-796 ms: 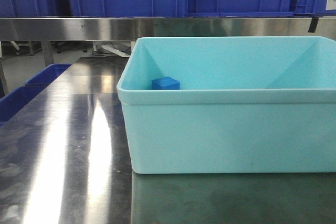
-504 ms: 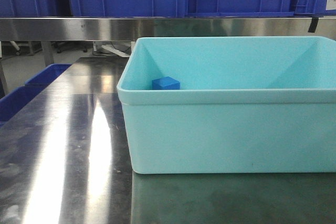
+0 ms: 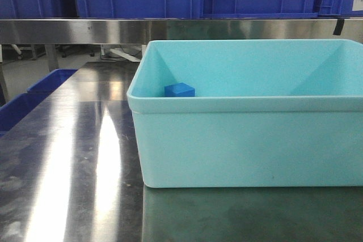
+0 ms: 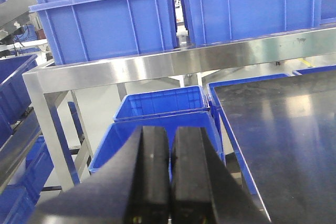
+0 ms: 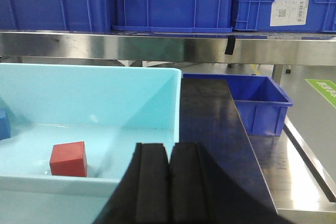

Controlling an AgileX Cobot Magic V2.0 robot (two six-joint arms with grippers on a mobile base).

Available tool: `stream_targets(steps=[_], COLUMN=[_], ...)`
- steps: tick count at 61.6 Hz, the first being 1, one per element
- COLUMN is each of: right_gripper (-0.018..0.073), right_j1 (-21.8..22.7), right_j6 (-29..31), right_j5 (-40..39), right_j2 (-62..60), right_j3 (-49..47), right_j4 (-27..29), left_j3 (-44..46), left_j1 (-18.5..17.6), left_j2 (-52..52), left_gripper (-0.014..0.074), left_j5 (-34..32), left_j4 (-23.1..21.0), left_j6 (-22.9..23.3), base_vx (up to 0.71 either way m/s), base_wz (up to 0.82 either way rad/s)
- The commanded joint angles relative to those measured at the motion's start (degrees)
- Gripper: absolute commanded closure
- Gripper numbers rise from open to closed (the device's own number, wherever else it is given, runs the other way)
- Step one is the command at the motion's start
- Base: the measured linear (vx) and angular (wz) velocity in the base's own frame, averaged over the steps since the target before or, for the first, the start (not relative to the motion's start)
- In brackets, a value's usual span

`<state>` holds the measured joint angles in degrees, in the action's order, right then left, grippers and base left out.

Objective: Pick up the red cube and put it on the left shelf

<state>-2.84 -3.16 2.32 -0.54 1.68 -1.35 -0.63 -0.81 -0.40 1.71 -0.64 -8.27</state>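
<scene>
My left gripper (image 4: 169, 137) showing as two matte black slab fingers (image 4: 152, 171), flat-topped, widening downward. My right gripper (image 5: 169, 153) looking same: smooth, black, thin dark seam running between halves.

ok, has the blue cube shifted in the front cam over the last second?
No. The small blue cube shows at the same spot near the left wall of the light blue bin, just above its front rim, as before.

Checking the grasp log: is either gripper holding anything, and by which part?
Nothing is held. The left gripper and right gripper are both shut empty; the red cube lies in the light blue bin.
</scene>
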Motion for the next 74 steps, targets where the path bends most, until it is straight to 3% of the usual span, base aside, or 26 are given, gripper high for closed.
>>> stream_targets(steps=[1, 52, 60, 74], right_gripper=[0.0503, 0.0502, 0.0503, 0.0503], right_j1=[0.4, 0.4, 0.3, 0.3], right_j6=[0.4, -0.5, -3.1, -2.2], right_j5=[-5.0, -6.8, -4.4, 0.2], right_j2=[-1.1, -0.2, 4.6, 18.2], right_j3=[-1.4, -1.9, -5.6, -18.1], right_j4=[0.0, 1.4, 4.8, 3.3], left_j3=[-1.3, -1.3, -1.3, -1.3], left_j1=[-0.4, -0.4, -0.4, -0.4], left_j2=[0.0, 0.0, 0.0, 0.0], left_gripper=[0.0491, 0.0491, 0.0491, 0.0491], left_j5=[-5.2, -5.2, -5.2, -5.2], left_j4=[-0.3, -0.3, -0.3, -0.3], left_j6=[0.0, 0.0, 0.0, 0.0], base_vx=[0.0, 0.0, 0.0, 0.0], base_wz=[0.0, 0.0, 0.0, 0.0])
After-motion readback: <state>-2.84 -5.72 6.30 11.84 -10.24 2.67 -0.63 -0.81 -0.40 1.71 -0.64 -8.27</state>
